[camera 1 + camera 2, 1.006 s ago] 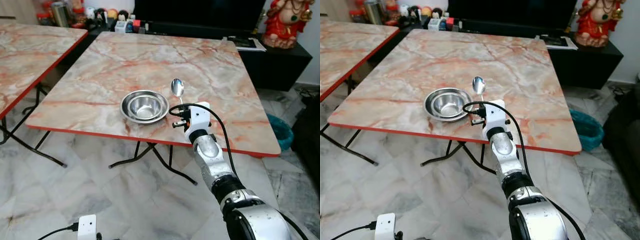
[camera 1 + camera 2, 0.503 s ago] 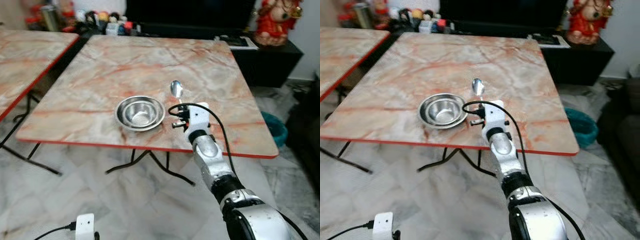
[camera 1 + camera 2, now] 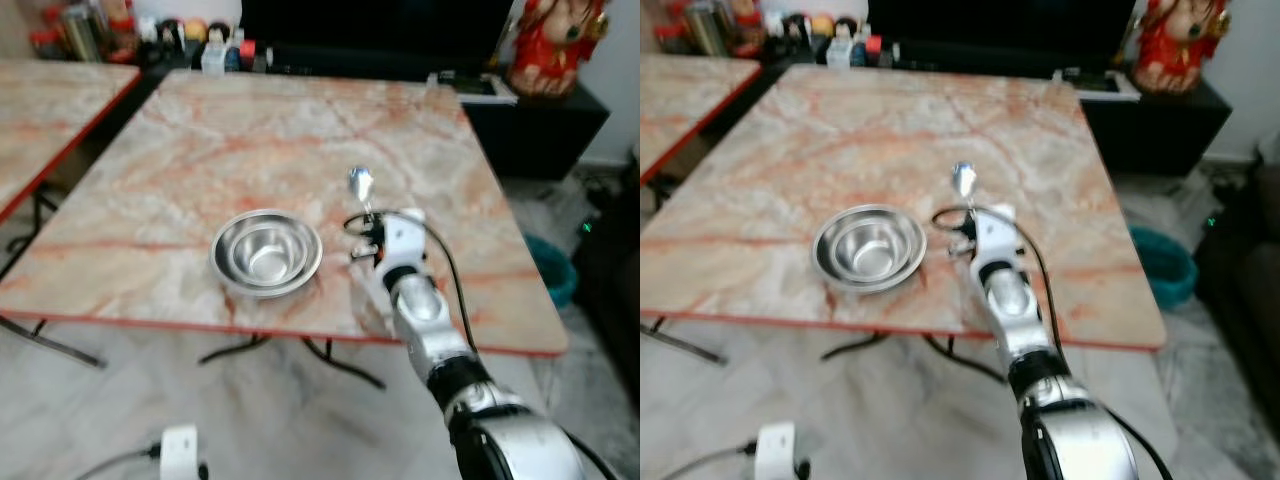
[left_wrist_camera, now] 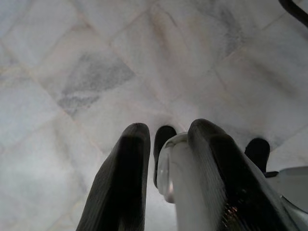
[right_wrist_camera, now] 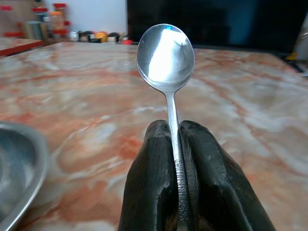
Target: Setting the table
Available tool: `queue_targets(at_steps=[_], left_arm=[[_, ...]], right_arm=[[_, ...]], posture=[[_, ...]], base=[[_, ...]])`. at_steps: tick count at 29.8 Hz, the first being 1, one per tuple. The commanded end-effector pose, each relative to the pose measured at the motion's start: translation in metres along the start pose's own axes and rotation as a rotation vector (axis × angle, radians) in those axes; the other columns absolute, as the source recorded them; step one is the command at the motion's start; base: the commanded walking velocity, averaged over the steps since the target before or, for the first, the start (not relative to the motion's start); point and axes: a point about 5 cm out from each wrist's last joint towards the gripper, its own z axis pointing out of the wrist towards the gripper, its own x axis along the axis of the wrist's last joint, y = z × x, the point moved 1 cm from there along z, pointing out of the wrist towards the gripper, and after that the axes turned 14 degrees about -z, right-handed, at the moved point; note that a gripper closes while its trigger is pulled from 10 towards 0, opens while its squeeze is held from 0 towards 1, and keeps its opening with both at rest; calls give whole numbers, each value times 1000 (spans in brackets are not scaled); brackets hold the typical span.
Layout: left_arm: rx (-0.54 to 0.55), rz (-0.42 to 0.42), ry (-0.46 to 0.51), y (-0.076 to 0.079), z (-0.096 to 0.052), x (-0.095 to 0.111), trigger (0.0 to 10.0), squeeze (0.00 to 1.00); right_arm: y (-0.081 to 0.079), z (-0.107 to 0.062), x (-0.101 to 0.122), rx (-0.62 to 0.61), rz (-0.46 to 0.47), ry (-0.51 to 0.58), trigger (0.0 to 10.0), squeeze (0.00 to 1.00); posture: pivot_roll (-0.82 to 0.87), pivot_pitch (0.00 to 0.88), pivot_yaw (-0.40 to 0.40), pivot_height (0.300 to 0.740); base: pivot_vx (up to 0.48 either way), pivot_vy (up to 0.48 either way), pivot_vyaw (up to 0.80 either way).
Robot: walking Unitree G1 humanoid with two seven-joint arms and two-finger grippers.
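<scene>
The right gripper [image 5: 175,144] pinches the polished steel spoon [image 5: 166,55] by its handle — light, stiff, likely slippery. It hovers beside the round steel bowl [image 3: 267,252]; the idle left gripper's [image 4: 166,159] fingers hang slightly apart.

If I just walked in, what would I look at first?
Probably the shiny silver metal spoon, pinched by its handle in the right pincer and poking out above the pink and orange marble table with a red edge. Beside it, to the robot's left, sits a round steel bowl near the table's front edge. The red and gold statue stands on the black cabinet behind.
</scene>
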Motion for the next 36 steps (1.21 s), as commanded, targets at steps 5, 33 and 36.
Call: queue_targets(at_steps=[5,33,36], left_arm=[[23,-5,-37,-6,-2,-9,10000,0],[16,-8,-57,2,-5,-19,10000,0],[21,-10,-59,1,-5,-19,10000,0]], right_arm=[[-6,-2,-12,-50,65,-130,10000,0],[-37,-11,-24,-4,120,-325,10000,0],[-39,-13,-26,0,127,-345,10000,0]], posture=[[90,107,-74,715],[55,126,-96,715],[58,124,-96,715]], base=[[0,0,0],[0,0,0],[0,0,0]])
